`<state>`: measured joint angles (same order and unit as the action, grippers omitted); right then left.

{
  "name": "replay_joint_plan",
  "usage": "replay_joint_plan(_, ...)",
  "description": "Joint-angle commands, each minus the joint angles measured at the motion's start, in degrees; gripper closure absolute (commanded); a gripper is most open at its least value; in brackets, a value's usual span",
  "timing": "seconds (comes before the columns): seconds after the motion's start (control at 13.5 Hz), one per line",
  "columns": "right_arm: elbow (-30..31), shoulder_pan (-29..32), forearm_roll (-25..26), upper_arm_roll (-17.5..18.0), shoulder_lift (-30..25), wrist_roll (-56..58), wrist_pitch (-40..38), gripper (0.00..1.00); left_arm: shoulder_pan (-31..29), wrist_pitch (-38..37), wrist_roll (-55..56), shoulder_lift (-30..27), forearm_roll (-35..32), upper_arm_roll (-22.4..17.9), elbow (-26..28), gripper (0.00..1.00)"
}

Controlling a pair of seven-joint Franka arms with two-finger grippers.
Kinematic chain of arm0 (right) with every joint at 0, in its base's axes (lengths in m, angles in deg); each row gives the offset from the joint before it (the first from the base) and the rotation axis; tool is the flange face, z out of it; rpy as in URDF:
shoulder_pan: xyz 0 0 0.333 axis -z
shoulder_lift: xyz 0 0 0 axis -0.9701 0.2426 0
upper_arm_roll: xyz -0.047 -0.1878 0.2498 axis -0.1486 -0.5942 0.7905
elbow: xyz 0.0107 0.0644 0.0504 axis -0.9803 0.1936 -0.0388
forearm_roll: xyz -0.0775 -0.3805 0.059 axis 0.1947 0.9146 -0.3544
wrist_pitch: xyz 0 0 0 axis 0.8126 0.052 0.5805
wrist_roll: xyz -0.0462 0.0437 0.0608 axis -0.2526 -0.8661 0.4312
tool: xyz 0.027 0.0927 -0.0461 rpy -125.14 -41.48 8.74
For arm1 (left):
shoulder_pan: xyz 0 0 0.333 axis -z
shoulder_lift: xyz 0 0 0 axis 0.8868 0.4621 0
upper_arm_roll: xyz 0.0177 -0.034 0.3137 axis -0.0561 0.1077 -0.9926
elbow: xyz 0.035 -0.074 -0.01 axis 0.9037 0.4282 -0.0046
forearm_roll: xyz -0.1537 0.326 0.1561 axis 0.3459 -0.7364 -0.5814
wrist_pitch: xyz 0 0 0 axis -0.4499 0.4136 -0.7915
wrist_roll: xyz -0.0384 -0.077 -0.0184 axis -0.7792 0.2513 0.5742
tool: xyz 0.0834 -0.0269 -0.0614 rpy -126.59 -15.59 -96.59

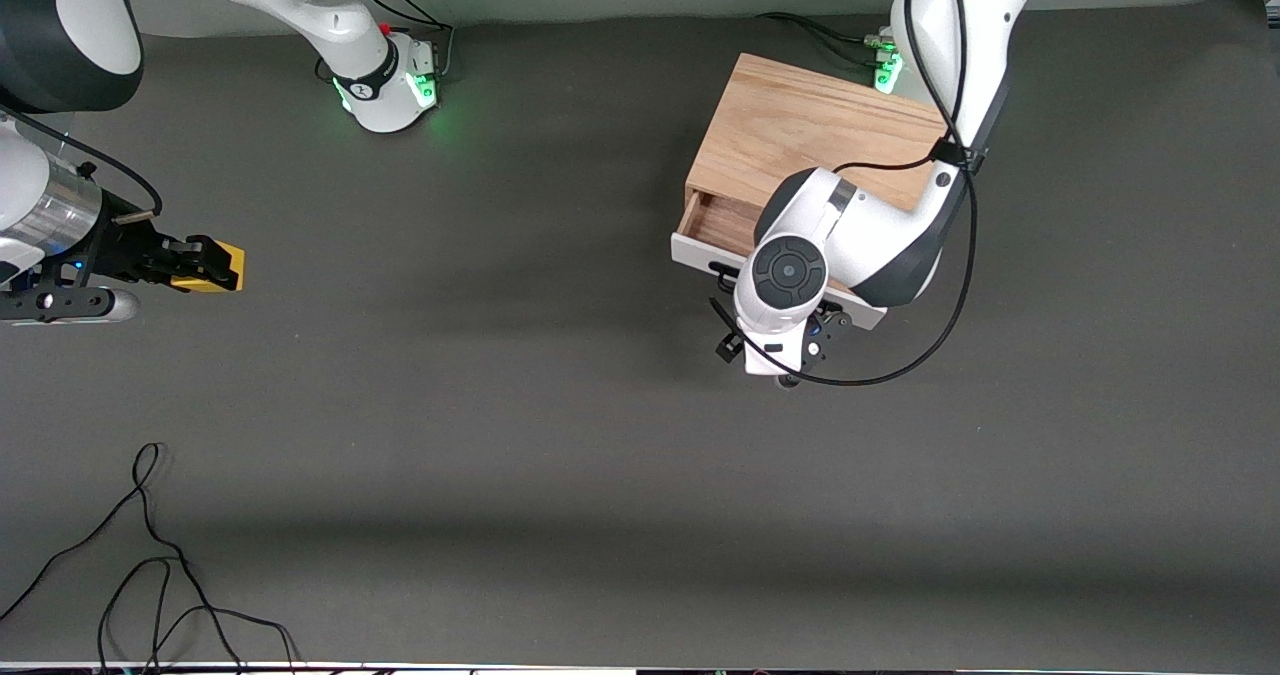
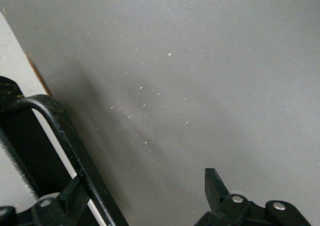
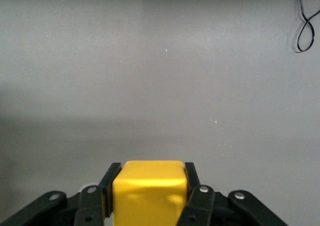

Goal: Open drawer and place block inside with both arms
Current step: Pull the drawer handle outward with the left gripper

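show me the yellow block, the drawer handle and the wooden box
block (image 3: 147,186): right wrist view, its front face, between the right gripper's fingers.
drawer handle (image 2: 65,131): left wrist view, on the black bar.
wooden box (image 1: 790,125): front view, bare top panel.

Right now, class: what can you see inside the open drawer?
Only a strip of bare wooden interior shows inside the drawer. The left arm covers the rest, so what lies there is unknown. The block is elsewhere, in the right gripper.
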<state>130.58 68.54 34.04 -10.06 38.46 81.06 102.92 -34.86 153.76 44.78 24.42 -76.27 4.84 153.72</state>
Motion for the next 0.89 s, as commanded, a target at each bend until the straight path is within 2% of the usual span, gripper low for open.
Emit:
replay_joint_plan(0.0,1.05,-0.32,0.82,-0.16,-1.22,-1.16,0.99,0.57,0.77,4.06,0.26,-1.25,-1.73,-0.44,-0.71,0.00)
replay_joint_plan(0.15,1.05,-0.32,0.73,-0.16,-1.22,-1.16,0.99,0.57,0.60,7.41,0.17,-1.52,-2.26,-0.35,-0.80,0.00)
replay_joint_plan(0.37,1.13,-0.23,0.73,-0.16,-1.22,-1.16,0.99,0.57,0.42,6.03,0.52,-1.78,-2.35,-0.44,-0.89,0.00)
replay_joint_plan(0.52,1.13,-0.23,0.91,-0.16,-1.30,-1.16,0.99,0.57,0.07,-2.28,-0.26,-3.70,-2.44,-0.44,-2.63,0.00)
replay_joint_plan(0.82,1.13,-0.32,0.91,-0.16,-1.30,-1.16,0.99,0.57,-2.90,-26.53,-7.98,-4.50,-2.09,-0.53,-16.15,0.00)
